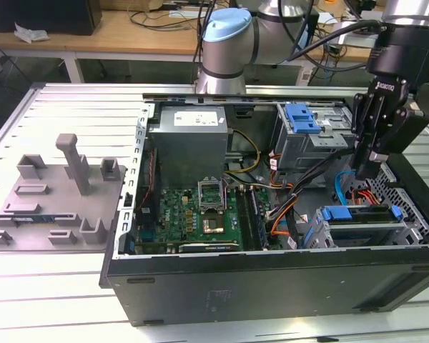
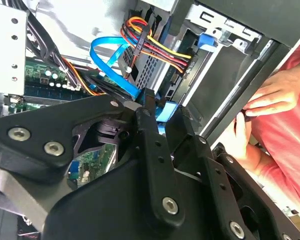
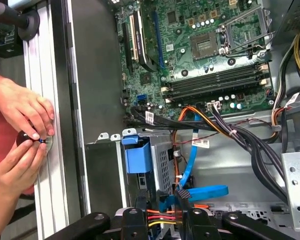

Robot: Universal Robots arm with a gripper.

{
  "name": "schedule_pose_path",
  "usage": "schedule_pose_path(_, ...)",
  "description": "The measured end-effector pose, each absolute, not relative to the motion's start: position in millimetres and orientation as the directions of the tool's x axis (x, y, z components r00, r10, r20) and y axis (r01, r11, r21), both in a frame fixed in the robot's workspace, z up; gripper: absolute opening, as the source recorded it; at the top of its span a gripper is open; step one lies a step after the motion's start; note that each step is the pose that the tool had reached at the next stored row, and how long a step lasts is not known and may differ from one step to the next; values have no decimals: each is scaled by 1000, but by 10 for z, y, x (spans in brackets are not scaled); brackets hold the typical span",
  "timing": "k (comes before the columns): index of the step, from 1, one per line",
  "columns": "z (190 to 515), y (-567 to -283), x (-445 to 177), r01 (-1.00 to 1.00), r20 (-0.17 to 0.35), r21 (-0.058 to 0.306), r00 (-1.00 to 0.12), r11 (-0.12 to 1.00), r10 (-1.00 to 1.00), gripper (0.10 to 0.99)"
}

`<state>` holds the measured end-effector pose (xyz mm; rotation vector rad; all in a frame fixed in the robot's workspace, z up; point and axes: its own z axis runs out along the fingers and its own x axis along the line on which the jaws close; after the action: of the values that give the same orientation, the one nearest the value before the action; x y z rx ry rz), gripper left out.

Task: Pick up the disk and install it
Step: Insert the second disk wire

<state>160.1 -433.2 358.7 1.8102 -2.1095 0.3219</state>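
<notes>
Inside the case: you had the black two-fingered gripper (image 1: 365,171) hanging over the drive-bay corner of the open black computer tower (image 1: 272,286), at the exterior view's right.
Disk: the flat silver hard drive with the bright blue plastic bracket (image 1: 361,214) sat in the grey metal drive cage (image 1: 322,236), just below the gripper and apart from it.
Gripper state: its fingers were partly open; nothing was visibly held between them.
Cables: a light-blue flat data cable (image 3: 195,165) and a red, yellow and black wire bundle (image 2: 155,47) ran past the gripper in both wrist views.
Board: the green motherboard (image 1: 207,211) lay on the case floor, well apart from the gripper.
Bystander: a person's hands (image 3: 22,130) pinched a small object beside the tower's outer wall.
</notes>
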Motion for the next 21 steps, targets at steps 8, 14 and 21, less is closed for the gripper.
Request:
schedule_pose_path(8, 3574, -4329, 1620, -986, 398, 50, -129, 162, -908, 208)
schedule_pose_path(14, 3574, -4329, 1619, -986, 402, 49, -129, 162, -907, 208)
schedule_pose_path(21, 3574, -4329, 1601, -986, 402, 47, -129, 162, -906, 208)
